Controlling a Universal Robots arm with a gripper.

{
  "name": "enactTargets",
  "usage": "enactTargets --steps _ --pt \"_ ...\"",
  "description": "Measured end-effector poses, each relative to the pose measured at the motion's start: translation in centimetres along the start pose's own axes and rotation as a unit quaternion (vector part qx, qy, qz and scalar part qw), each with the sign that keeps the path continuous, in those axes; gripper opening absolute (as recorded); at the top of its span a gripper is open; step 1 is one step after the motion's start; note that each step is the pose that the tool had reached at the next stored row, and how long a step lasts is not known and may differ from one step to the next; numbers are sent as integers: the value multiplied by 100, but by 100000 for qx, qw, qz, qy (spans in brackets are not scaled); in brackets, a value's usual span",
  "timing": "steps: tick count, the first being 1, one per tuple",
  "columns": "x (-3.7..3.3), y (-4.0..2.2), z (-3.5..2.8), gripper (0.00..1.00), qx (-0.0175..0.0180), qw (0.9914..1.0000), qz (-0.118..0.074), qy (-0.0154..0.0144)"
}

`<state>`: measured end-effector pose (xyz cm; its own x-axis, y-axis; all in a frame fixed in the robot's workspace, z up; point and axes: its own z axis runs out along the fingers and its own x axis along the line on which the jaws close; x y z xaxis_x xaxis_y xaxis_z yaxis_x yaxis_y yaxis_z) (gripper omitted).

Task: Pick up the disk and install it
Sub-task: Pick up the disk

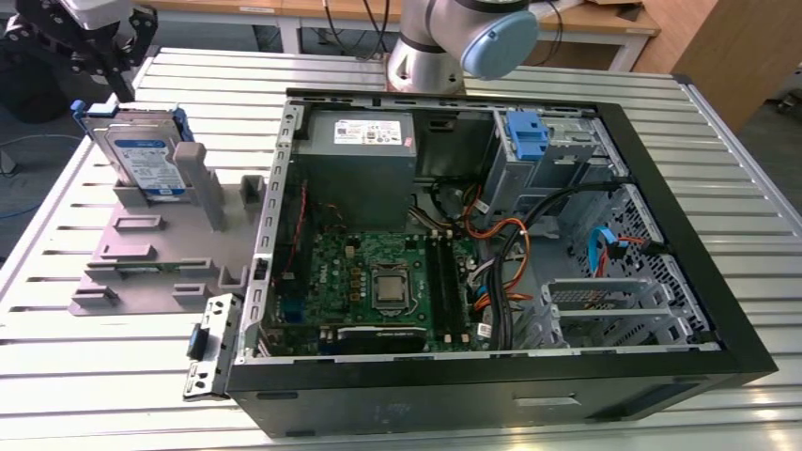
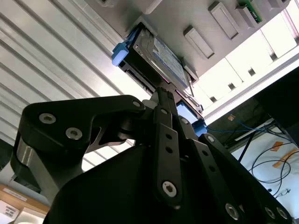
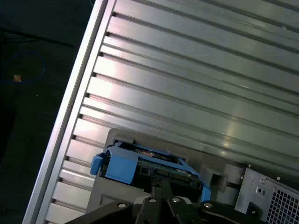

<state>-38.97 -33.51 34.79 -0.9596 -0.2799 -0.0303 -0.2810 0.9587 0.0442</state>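
The disk (image 1: 146, 156) stands upright on its edge in a grey holder (image 1: 148, 252) at the exterior view's left, its white-and-blue label facing the front and its blue bracket around it. My gripper (image 1: 120, 83) hangs just above the disk's top edge, at the far left corner of the table. In both wrist views the black fingers come together to a point, shut, with nothing seen between them. That tip (image 2: 161, 91) sits right at the edge of the disk (image 2: 156, 52) and of its blue bracket (image 3: 122, 167). I cannot tell whether it touches.
The open computer case (image 1: 701, 282) lies to the right of the holder, with a blue-latched drive bay (image 1: 532, 137) at its far side. The arm's base (image 1: 433, 47) stands behind the case. A loose metal bracket (image 1: 207, 349) lies by the case's near left corner. The table edge (image 3: 70, 102) is close.
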Motion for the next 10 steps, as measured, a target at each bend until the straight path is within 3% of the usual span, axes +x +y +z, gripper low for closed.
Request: enactTargets --steps 10 --pt "0 0 0 11 -77 99968 -2528 114"
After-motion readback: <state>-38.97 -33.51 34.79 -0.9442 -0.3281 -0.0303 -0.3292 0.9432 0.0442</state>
